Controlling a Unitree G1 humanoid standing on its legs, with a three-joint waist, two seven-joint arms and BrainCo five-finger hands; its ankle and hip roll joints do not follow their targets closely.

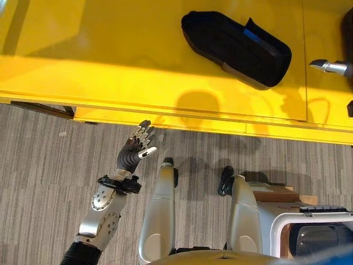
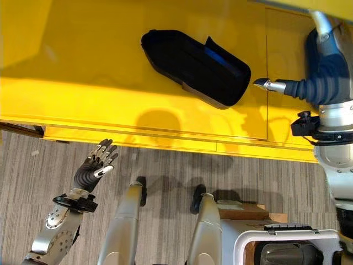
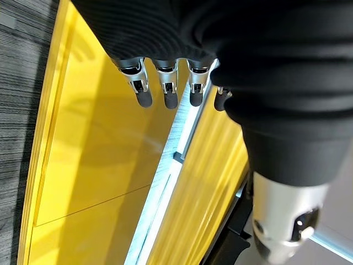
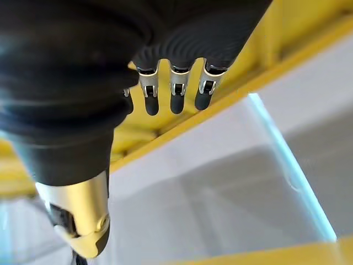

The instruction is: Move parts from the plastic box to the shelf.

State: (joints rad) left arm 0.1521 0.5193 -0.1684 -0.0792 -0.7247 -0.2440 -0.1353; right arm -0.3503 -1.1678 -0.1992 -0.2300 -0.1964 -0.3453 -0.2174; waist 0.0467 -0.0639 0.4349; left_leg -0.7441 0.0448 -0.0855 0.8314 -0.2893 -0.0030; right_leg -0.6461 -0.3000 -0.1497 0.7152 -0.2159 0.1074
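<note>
The black part (image 2: 193, 66) lies flat on the yellow shelf (image 2: 83, 66), toward its right half, away from the front edge. My right hand (image 2: 325, 72) is above the shelf just beside the part's right end, fingers straight, holding nothing. My left hand (image 1: 138, 144) hangs over the grey floor (image 1: 33, 165) before the shelf's front edge — fingers relaxed, empty. The white plastic box (image 2: 287, 237) stands on the floor at my right

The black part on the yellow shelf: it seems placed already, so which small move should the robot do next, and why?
Probably draw the right hand back from the yellow shelf. The black part lies flat there, apart from that hand, whose fingers are straight and hold nothing. The left hand hangs open over the floor.
</note>
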